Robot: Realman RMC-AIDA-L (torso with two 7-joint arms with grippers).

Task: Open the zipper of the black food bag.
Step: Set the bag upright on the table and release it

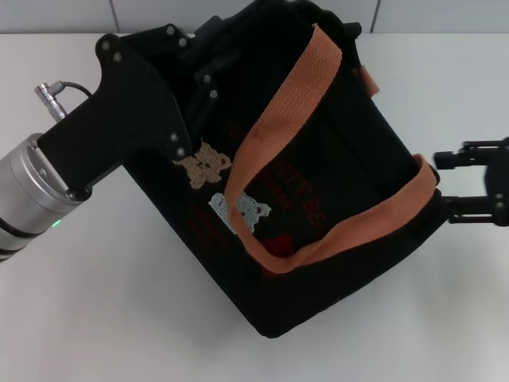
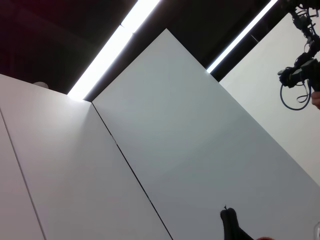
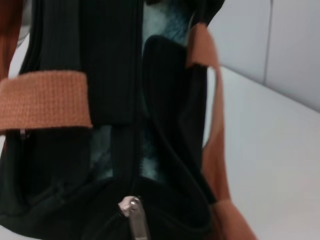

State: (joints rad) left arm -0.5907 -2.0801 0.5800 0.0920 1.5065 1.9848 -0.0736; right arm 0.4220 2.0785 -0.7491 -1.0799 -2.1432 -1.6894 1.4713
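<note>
My view from the head camera shows the black food bag (image 1: 318,199) tilted over the white counter (image 1: 95,318), its printed front face turned up toward me. One orange-brown webbing handle loops across that face, beside the two small bear pictures (image 1: 208,165) and the red lettering.

My left pincer (image 1: 199,68) is at the bag's upper far corner, with its black housing overlapping the bag's edge. I cannot tell whether its fingers are apart or closed, nor whether they have hold of anything. The left wrist camera faces upward and shows mostly pale wall panels and strip lights.

My right pincer (image 1: 469,183) is at the bag's right end, just beside the point where a handle wraps around the corner. Its two fingers stand apart, one above the other, and grip nothing.

The right wrist camera looks along the bag's top edge. The zipper (image 3: 131,212) shows its silver metal pull tab at the near end. Beyond the tab, the top gapes apart and a pale lining is visible inside.
</note>
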